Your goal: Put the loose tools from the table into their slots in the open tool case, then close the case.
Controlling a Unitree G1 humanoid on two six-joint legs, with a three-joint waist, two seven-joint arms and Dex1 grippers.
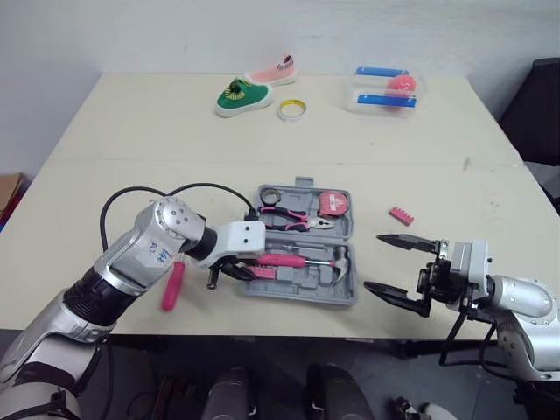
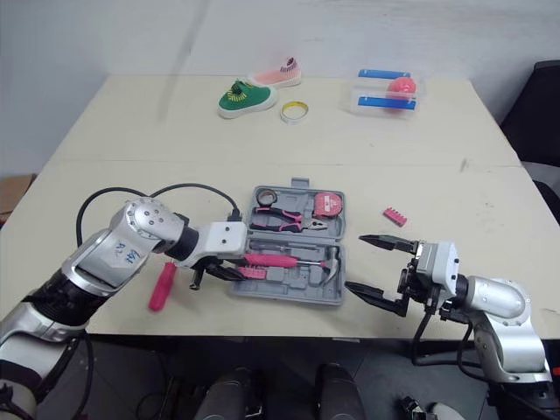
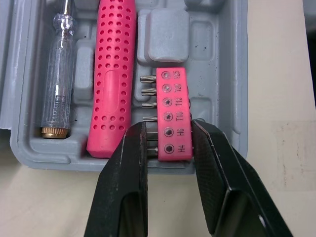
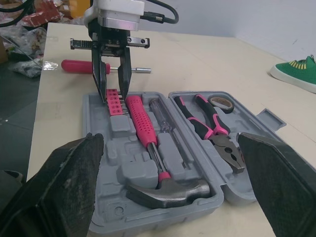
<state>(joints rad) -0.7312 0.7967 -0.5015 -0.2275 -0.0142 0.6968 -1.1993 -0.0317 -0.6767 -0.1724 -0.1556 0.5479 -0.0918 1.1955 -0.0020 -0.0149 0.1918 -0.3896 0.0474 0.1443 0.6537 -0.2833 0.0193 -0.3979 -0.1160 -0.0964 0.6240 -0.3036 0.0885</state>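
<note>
The grey tool case [image 1: 302, 297] lies open near the table's front edge. It holds a hammer [image 1: 338, 263], pliers [image 1: 294, 218], a tape measure [image 1: 332, 205] and a clear test pen [image 3: 60, 74]. My left gripper [image 3: 169, 126] is at the case's left end, shut on a pink bit holder [image 3: 172, 98] that rests in its slot beside the hammer's pink handle [image 3: 112, 74]. A pink screwdriver [image 1: 173, 285] lies on the table left of the case. A second pink bit holder [image 1: 401, 214] lies to the right of it. My right gripper [image 1: 374, 262] hovers open just right of the case, holding nothing.
At the far side of the table are a green shoe [image 1: 242, 96], a pink shoe [image 1: 273, 73], a yellow tape ring [image 1: 291, 108] and a clear box with a pink ball [image 1: 388, 90]. A dark chair [image 1: 544, 105] stands beyond the right edge.
</note>
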